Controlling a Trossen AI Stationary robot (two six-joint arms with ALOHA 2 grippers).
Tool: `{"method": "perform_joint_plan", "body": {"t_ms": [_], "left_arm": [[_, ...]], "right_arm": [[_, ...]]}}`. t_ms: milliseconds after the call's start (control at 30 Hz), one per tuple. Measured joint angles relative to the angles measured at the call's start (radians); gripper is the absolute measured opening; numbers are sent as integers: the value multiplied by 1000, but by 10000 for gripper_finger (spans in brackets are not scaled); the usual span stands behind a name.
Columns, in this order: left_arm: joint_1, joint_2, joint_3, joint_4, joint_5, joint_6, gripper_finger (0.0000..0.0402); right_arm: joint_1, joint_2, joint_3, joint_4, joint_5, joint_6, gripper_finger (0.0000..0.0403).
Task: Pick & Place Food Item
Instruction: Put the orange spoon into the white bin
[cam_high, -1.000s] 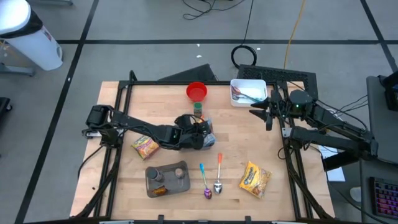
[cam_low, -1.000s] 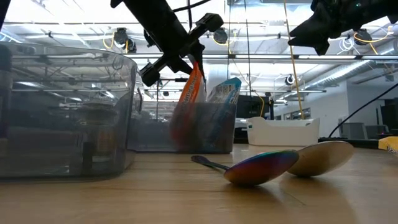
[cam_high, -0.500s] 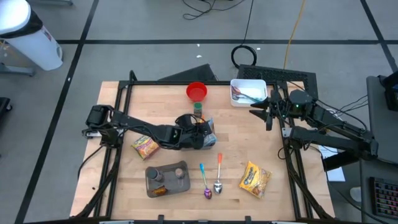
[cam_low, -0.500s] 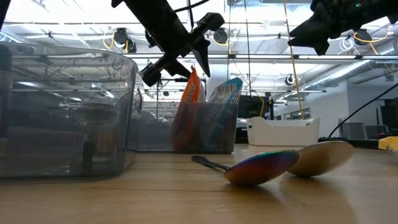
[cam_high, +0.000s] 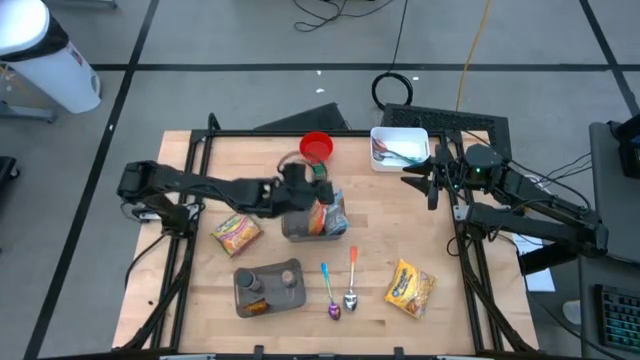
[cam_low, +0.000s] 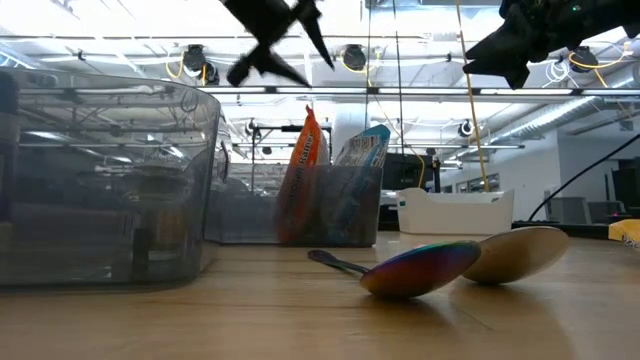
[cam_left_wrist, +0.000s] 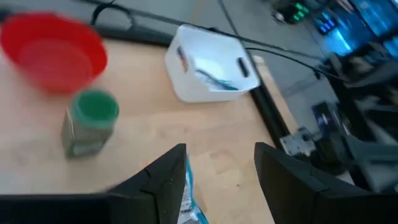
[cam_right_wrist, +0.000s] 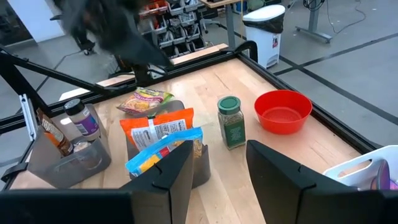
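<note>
Now the left claw (cam_high: 300, 180) hangs with jaws apart above the orange packet (cam_high: 318, 214) standing loosely in the bin (cam_high: 292, 226) below; a stray brush could topple it.

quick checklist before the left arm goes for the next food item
1. Left hand empty and clear above the bin: ok, fingers apart, nothing between them.
2. Orange packet and blue packet sitting in the grey bin: ok, both upright.
3. Next snack packet on the table, uncovered: ok.
4. Yellow snack bag also free: ok.
5. Right hand out of the way by the white tray: ok.
</note>
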Motion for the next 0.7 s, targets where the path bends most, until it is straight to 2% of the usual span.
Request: {"method": "perform_joint_plan", "body": {"t_ms": [133, 267, 500, 700], "left_arm": [[20, -121, 0, -34, 78, 171, 189], [19, -231, 0, -113, 134, 248, 180], [-10, -371, 0, -220, 152, 289, 168], [-23, -448, 0, -272, 159, 427, 168]], "right_arm": [[0, 0, 0, 0, 0, 3, 141], [0, 0, 0, -1, -1, 52, 141], [1, 18, 0, -1, 0, 72, 141], [1, 73, 0, 33, 5, 75, 141]]}}
